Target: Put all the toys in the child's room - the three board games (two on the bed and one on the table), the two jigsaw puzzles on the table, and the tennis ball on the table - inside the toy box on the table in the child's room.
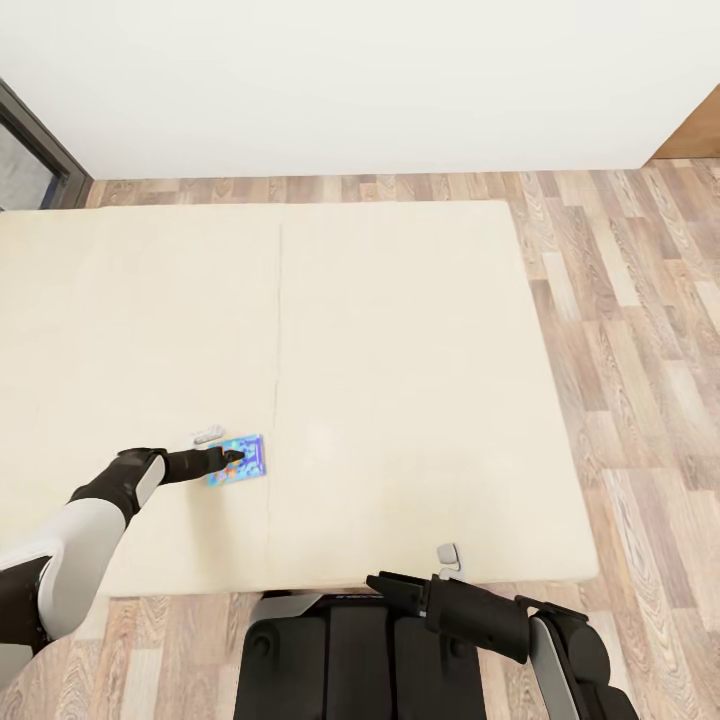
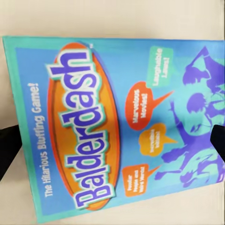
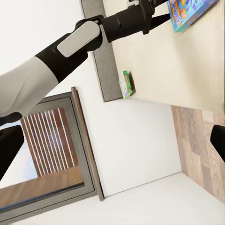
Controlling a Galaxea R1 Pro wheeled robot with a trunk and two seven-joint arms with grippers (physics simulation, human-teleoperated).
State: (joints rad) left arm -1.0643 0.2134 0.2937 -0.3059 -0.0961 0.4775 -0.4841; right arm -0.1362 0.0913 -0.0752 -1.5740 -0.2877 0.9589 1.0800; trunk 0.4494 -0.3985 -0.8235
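A blue cartoon-printed board game (image 1: 243,461), titled "Balderdash", lies flat on the cream bed (image 1: 400,350) near its front left part. My left gripper (image 1: 234,456) is right over the box, its dark fingertips (image 2: 9,150) spread to either side of the box (image 2: 112,122); the gripper is open and nothing is gripped. The right wrist view catches the same blue box (image 3: 190,11) under my left arm, and a second flat, green printed box (image 3: 125,84) lying near the bed's grey frame edge. My right gripper (image 1: 392,587) is held low in front of my trunk, open and empty.
A small pale part of my left gripper's mount shows just beyond the blue box, and a small grey part of my right gripper's mount shows at the bed's front edge. Wood-plank floor (image 1: 640,330) runs to the right of the bed. A dark-framed door (image 1: 30,155) stands at the far left.
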